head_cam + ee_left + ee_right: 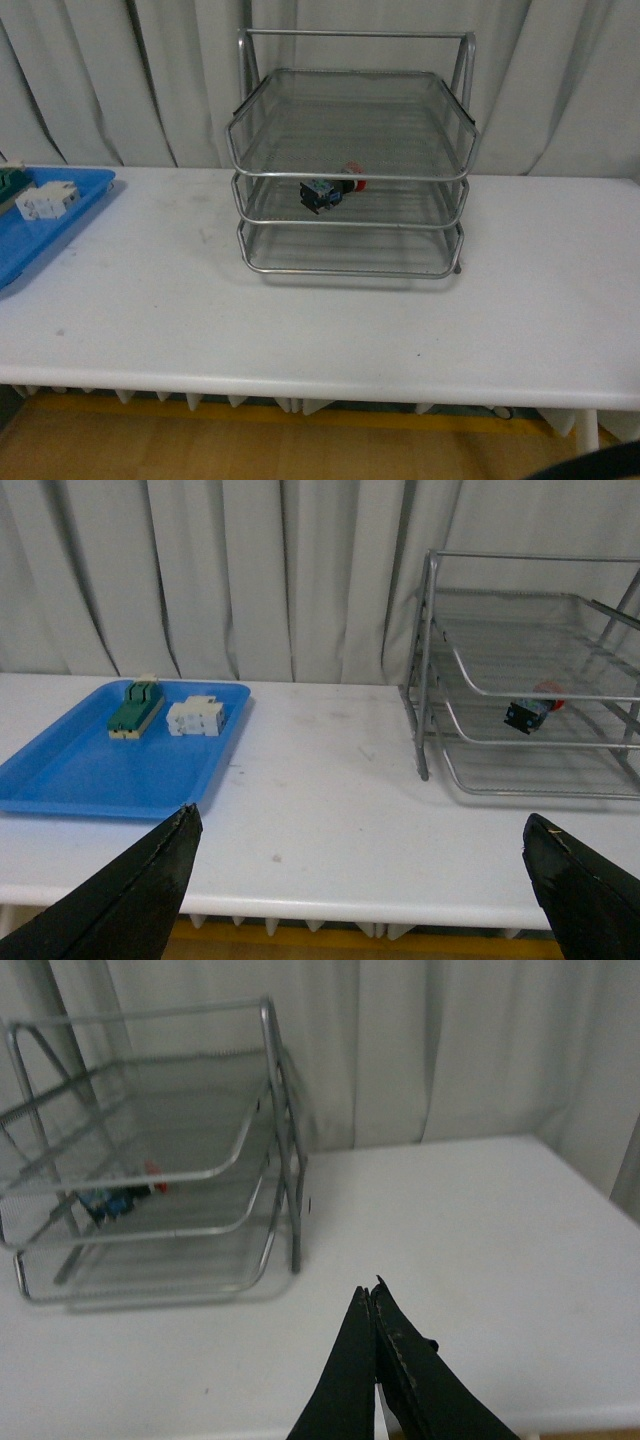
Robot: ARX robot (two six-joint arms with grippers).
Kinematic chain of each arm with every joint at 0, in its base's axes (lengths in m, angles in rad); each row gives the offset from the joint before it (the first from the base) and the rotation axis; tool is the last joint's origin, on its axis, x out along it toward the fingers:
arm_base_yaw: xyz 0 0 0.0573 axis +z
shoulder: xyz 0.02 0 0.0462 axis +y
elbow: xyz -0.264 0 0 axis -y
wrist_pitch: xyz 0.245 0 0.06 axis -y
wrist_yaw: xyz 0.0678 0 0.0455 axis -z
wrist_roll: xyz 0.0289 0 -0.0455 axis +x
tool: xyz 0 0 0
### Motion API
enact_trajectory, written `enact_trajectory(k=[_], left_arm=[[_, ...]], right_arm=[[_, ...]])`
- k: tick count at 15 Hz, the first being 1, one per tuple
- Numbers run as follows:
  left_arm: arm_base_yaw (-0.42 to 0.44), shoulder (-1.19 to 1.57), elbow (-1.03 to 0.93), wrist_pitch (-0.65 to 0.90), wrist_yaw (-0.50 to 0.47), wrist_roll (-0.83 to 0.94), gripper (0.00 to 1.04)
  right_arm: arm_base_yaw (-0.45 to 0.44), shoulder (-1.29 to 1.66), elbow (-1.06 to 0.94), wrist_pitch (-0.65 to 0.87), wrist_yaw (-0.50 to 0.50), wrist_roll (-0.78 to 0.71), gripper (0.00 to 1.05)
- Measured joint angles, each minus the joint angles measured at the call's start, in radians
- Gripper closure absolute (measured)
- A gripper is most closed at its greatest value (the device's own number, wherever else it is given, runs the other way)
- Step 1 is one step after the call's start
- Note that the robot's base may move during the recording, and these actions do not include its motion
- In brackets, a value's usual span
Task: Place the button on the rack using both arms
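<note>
The button (330, 189) with its red cap lies on its side on the middle tier of the silver wire rack (352, 176), which stands at the back middle of the white table. It shows too as the button (532, 710) in the left wrist view and the button (118, 1198) in the right wrist view. My left gripper (360, 830) is open, wide apart over the table's front edge, well short of the rack (440, 670). My right gripper (368, 1292) is shut on nothing, over bare table to the right of the rack (282, 1140). Only a dark bit of my right arm shows in the front view, at the bottom right corner.
A flat blue tray (70, 225) sits at the table's left end, holding a white block (195, 717) and a green block (136, 709). Grey curtains hang behind the table. The table's front edge (320, 385) runs across the near side.
</note>
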Motion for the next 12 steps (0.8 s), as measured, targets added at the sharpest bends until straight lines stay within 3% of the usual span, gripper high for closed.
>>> enact_trajectory(k=[2, 3, 5, 9, 10, 12], left_arm=[[-0.002, 0.0, 0.0, 0.001, 0.002, 0.0, 0.07], [-0.002, 0.0, 0.0, 0.002, 0.002, 0.0, 0.07], [-0.002, 0.0, 0.0, 0.002, 0.002, 0.0, 0.07], [-0.002, 0.0, 0.0, 0.002, 0.002, 0.0, 0.07], [-0.002, 0.0, 0.0, 0.002, 0.002, 0.0, 0.07], [-0.002, 0.0, 0.0, 0.002, 0.002, 0.0, 0.07]], right_arm=[[-0.044, -0.121, -0.01, -0.076, -0.047, -0.043, 1.03], [-0.11, -0.294, -0.038, -0.238, -0.11, -0.064, 1.03], [-0.142, -0.473, -0.034, -0.425, -0.146, -0.071, 1.03], [-0.197, -0.661, -0.037, -0.598, -0.198, -0.071, 1.03], [-0.249, -0.714, -0.037, -0.647, -0.269, -0.072, 1.03], [-0.307, -0.79, -0.037, -0.708, -0.293, -0.074, 1.03]])
